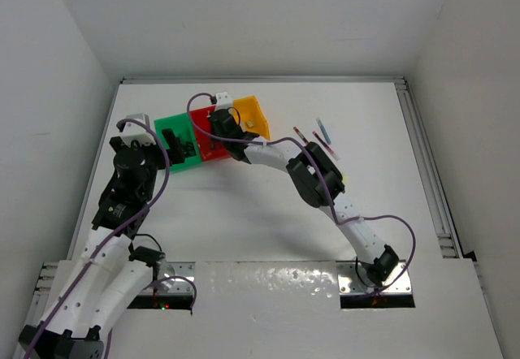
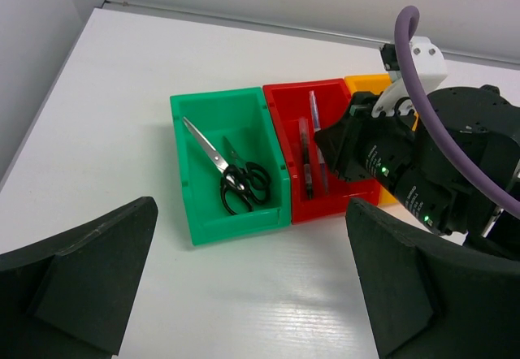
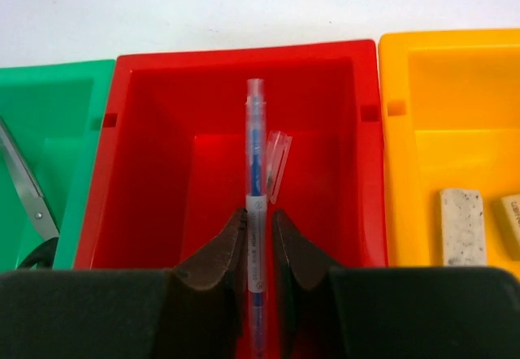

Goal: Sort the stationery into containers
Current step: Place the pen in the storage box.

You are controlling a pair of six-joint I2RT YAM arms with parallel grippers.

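Observation:
The containers are three joined bins: green (image 2: 236, 227), red (image 3: 154, 148) and yellow-orange (image 3: 422, 156). Black-handled scissors (image 2: 236, 176) lie in the green bin. My right gripper (image 3: 258, 217) hangs over the red bin with a clear blue pen (image 3: 257, 164) standing between its jaws. The jaws are slightly parted, and a thin gap shows beside the pen on the right. A clear cap or clip (image 3: 278, 160) lies next to the pen. Two eraser blocks (image 3: 461, 226) rest in the yellow-orange bin. My left gripper (image 2: 252, 245) is wide open over bare table, short of the green bin.
Several slim pens (image 1: 324, 136) lie loose on the table, to the right of the bins. My right arm (image 1: 313, 172) arches from the near edge across to the red bin. Walls close the table at the back and on both sides.

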